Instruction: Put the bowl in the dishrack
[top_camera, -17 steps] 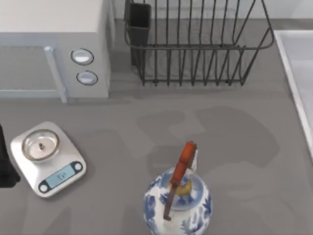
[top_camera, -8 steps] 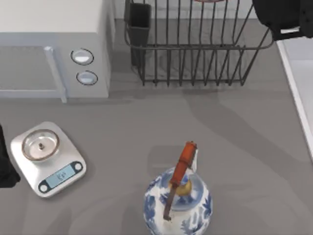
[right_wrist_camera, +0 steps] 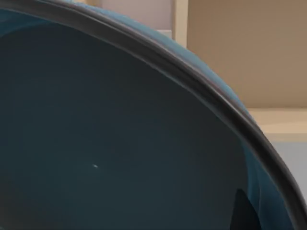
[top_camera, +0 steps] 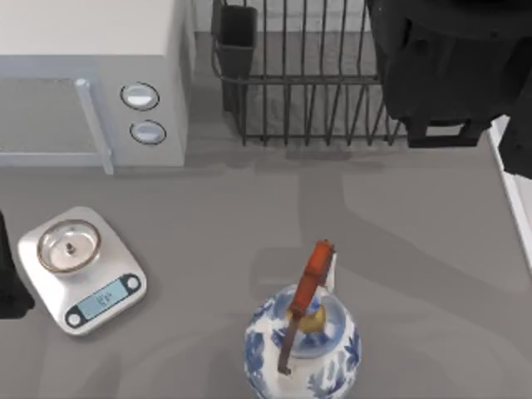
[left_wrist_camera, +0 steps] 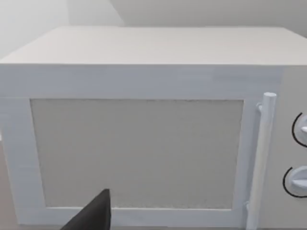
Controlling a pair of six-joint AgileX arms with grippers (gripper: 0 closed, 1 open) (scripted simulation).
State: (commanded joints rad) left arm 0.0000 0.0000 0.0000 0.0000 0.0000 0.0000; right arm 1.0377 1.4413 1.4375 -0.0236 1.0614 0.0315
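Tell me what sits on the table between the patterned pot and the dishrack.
Nothing: in the top view, bare grey table runs from the pot up to the dishrack.

The dishrack [top_camera: 307, 91], a dark wire rack of thin upright bars, is seen at the far edge of the grey table [top_camera: 208, 216], with a black utensil cup [top_camera: 237, 46] at its left corner. Its right part is covered from above by the black bulk of the right arm [top_camera: 453, 66]. A white microwave [top_camera: 91, 83] with two round knobs is placed to the left of the rack. A white kitchen scale [top_camera: 81, 268] with a round steel plate lies near the left edge, and just beside it a dark part of the left arm [top_camera: 7, 283] is seen. A blue-and-white patterned pot [top_camera: 302, 345] with a red-brown handle stands at the near edge.
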